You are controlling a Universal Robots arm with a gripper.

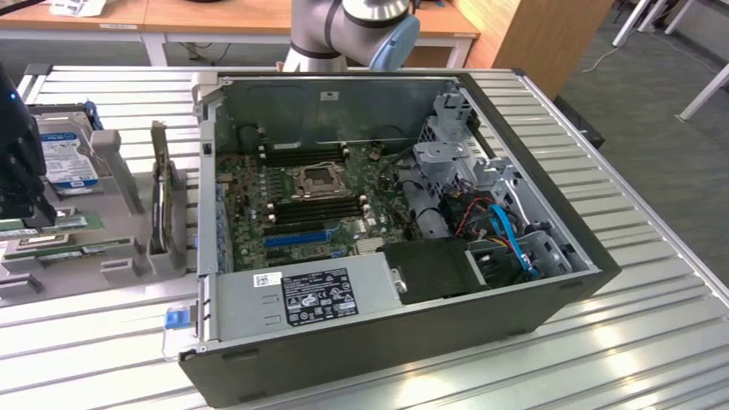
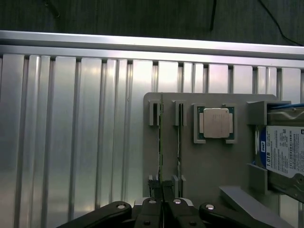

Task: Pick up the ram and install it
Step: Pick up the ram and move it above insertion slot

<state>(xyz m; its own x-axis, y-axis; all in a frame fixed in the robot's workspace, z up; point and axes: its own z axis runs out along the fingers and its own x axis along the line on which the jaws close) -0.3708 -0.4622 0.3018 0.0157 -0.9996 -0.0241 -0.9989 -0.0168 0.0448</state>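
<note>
The ram [image 2: 160,142] is a thin green stick held on edge above the slots of a grey holder [image 2: 209,166]. A second stick like it [image 2: 179,142] stands in the neighbouring slots. My gripper [image 2: 162,189] hangs over the near end of the first stick, its black fingers [image 2: 153,202] shut on that edge while the stick is lifted out of its slots. In the exterior view the gripper [image 1: 26,196] is a dark shape at the far left, above the holder and its green sticks [image 1: 57,226]. The open computer case [image 1: 547,299] lies to its right, with dark memory slots [image 1: 319,207] beside the processor socket [image 1: 317,181].
A square silver processor [image 2: 216,122] rests in the holder beside the sticks, and a hard drive [image 2: 285,152] stands at its far side. A card [image 1: 162,196] stands upright between holder and case. The power supply [image 1: 307,295] and drive cage [image 1: 456,171] crowd the case interior.
</note>
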